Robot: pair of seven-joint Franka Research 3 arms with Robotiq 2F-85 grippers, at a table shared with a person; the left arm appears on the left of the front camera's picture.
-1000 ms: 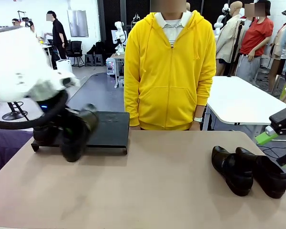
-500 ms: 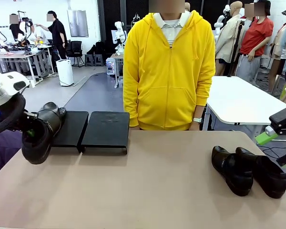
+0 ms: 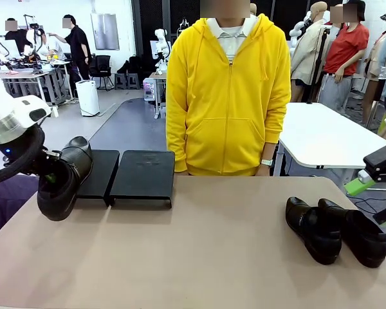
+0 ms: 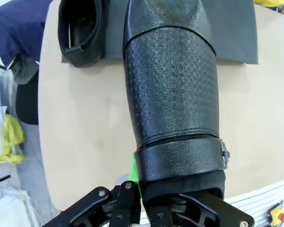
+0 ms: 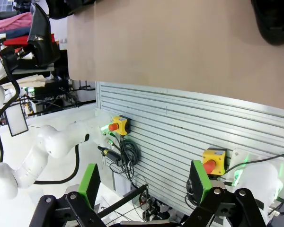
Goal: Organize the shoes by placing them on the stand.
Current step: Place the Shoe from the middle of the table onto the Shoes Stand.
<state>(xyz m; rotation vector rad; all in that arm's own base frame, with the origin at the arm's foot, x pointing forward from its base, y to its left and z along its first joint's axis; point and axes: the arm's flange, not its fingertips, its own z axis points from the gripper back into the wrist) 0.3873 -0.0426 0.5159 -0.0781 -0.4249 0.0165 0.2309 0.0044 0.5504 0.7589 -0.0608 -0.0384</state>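
Left gripper (image 4: 135, 178) pinches a glossy black leather slip-on shoe (image 3: 64, 187) over the left end of the low matte-black flat stand (image 3: 141, 174) (a second shoe (image 4: 80, 30) lies there); right gripper (image 5: 144, 182) jaws spread, beside the beige table (image 3: 212, 257).

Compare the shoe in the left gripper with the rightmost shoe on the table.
The held shoe hangs tilted in the air, clamped in the left gripper; the rightmost shoe lies flat on the table, ungripped. The held shoe is at the table's left end by the stand; the rightmost shoe is at the right end, far from the stand, beside another shoe. Both are glossy black slip-ons.
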